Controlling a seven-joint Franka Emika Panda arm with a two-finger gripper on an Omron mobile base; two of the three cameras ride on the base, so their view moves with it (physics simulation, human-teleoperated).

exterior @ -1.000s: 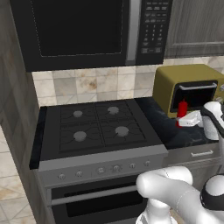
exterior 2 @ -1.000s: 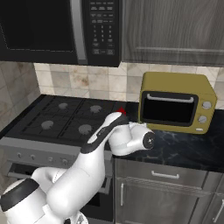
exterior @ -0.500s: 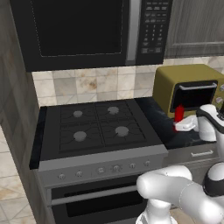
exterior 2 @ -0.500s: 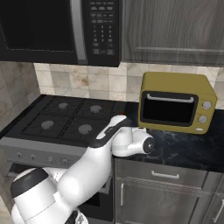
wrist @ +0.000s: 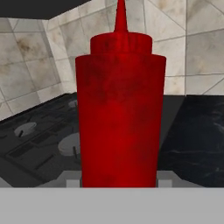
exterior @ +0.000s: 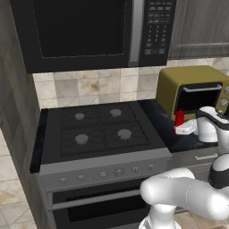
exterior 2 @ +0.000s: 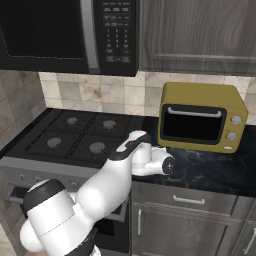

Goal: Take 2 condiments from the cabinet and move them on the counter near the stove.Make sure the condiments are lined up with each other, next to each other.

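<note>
The stove (exterior: 98, 129) lies to the left of the gripper (exterior: 180, 130). The gripper holds the red squeeze bottle (wrist: 118, 113) tight. The bottle stands straight up, just over the counter (exterior: 161, 120) beside the stove. Next, I think, comes a short move down.

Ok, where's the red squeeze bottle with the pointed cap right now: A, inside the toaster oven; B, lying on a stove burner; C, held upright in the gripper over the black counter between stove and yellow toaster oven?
C: the red squeeze bottle stands upright in the gripper, over the black marble-look counter beside the black gas stove.
</note>
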